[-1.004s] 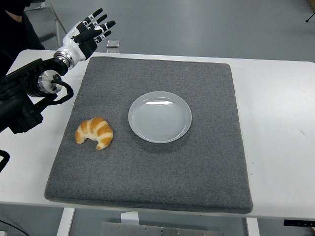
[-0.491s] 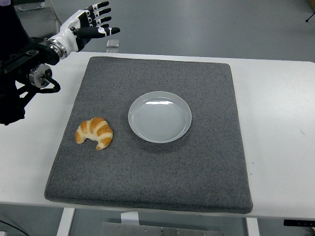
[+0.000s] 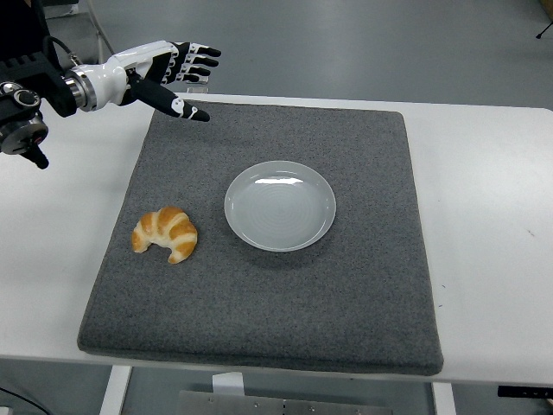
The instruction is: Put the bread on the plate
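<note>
Your left hand [image 3: 164, 73] spread, empty, far left, golden ridged curved croissant [image 3: 166, 233] left of the empty white plate [image 3: 280, 205]

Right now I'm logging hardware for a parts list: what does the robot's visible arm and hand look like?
Only the left arm shows. The left hand has a white shell over its back and black fingers with small white patches at the joints. A silver metal ring forms the wrist. Behind it the arm is black, with a round silver joint cap and a black cable looping above.
</note>
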Robot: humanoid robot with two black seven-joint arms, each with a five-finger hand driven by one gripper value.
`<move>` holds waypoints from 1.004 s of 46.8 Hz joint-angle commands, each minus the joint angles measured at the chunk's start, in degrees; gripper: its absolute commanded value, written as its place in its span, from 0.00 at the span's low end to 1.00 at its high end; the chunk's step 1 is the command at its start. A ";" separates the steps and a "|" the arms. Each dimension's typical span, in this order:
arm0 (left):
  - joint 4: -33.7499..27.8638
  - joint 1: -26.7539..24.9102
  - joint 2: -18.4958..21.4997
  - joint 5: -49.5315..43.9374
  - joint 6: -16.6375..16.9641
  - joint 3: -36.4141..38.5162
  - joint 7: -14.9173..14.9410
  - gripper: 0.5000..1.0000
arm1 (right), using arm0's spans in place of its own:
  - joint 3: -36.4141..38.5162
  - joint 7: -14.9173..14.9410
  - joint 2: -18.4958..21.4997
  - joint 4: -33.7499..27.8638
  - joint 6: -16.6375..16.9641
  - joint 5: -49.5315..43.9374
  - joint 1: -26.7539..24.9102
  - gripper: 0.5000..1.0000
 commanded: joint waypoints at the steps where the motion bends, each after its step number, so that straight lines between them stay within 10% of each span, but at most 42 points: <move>1: -2.95 -2.03 2.80 2.62 -0.85 3.14 0.01 1.00 | 0.00 0.00 0.00 0.00 -0.07 0.00 -0.07 0.86; 22: -14.82 -2.74 11.06 25.91 -9.72 5.52 -0.16 1.00 | 0.00 0.00 0.00 0.00 0.02 0.00 -0.07 0.86; 47: -18.96 -2.04 10.98 40.68 -8.94 9.65 -0.16 1.00 | 0.00 0.00 0.00 0.00 0.02 0.00 0.02 0.86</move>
